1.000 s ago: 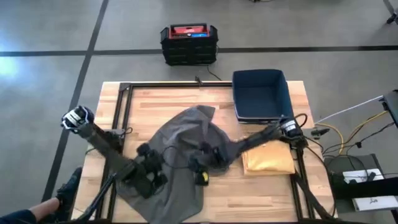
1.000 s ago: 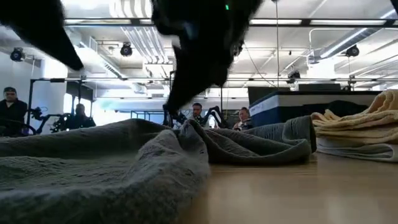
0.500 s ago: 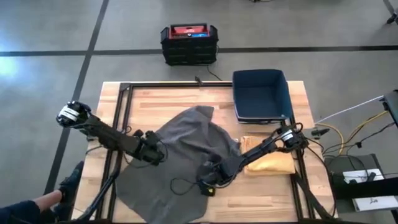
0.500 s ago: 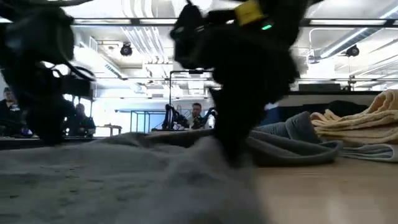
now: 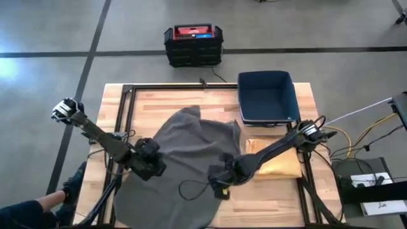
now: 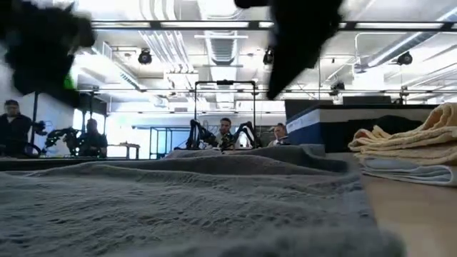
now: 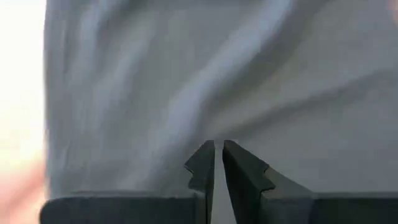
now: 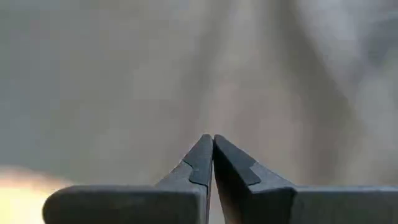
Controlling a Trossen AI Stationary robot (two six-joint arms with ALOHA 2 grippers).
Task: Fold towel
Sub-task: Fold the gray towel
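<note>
Flanking grey towel [image 5: 184, 159]: navy bin [image 5: 267, 97], yellow towels [image 5: 276, 160].

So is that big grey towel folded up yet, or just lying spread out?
Spread out: the grey towel lies open in one rumpled layer across the wooden table.

Bright even overhead light, ceiling strip glare in low view, wrist views blurred

One grey towel [image 5: 184, 159] lies spread on the one tabletop [image 5: 178, 102]. Two pincers are over it: the left pincer [image 5: 151, 166] at its left edge, the right pincer [image 5: 219, 177] at its right side. Beyond the right pincer sit one blue bin [image 5: 267, 95] and one stack of yellow towels [image 5: 280, 166]. One black-and-red case [image 5: 193, 43] stands on the floor.
</note>
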